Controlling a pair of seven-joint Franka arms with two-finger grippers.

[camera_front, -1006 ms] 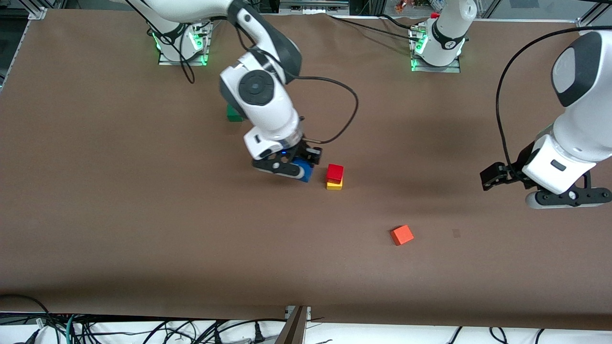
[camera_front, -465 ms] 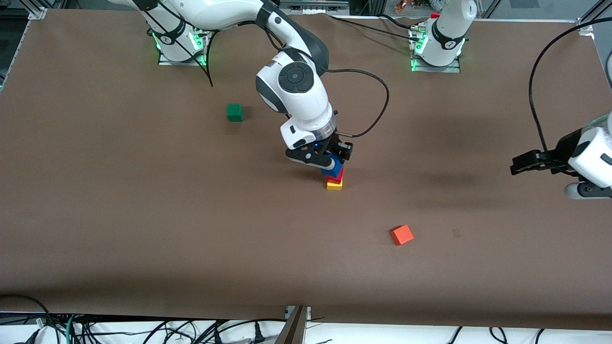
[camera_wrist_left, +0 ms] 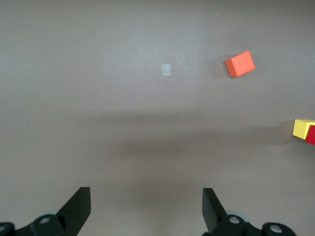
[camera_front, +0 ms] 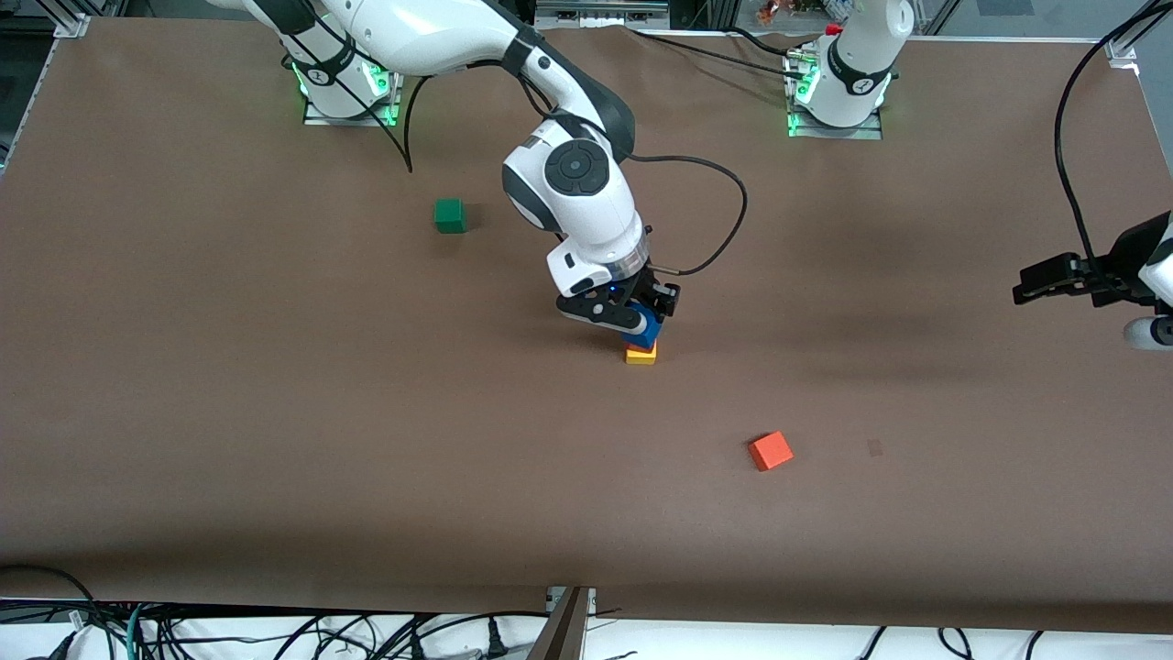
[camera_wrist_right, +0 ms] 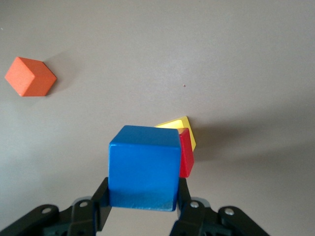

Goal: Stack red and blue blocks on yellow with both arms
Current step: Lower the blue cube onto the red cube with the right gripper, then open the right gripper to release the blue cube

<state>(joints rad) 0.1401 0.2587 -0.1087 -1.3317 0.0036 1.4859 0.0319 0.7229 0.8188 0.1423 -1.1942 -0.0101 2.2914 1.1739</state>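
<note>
The yellow cube (camera_front: 641,357) sits near the table's middle with the red cube (camera_wrist_right: 185,153) on top of it; the yellow cube (camera_wrist_right: 178,124) also shows in the right wrist view. The blue cube (camera_front: 642,331) hides the red cube in the front view. My right gripper (camera_front: 635,322) is shut on the blue cube (camera_wrist_right: 143,167) and holds it right over the red cube. My left gripper (camera_wrist_left: 146,209) is open and empty, up in the air over the left arm's end of the table (camera_front: 1081,282). The yellow cube (camera_wrist_left: 301,128) and red cube (camera_wrist_left: 311,134) show at the left wrist view's edge.
An orange cube (camera_front: 771,450) lies nearer the front camera than the stack, toward the left arm's end. A green cube (camera_front: 449,215) lies toward the right arm's base. A small pale mark (camera_wrist_left: 167,69) is on the brown table.
My right gripper has carried the blue cube sideways from beside the stack to over the red cube. My left gripper has drawn back toward the left arm's end of the table.
</note>
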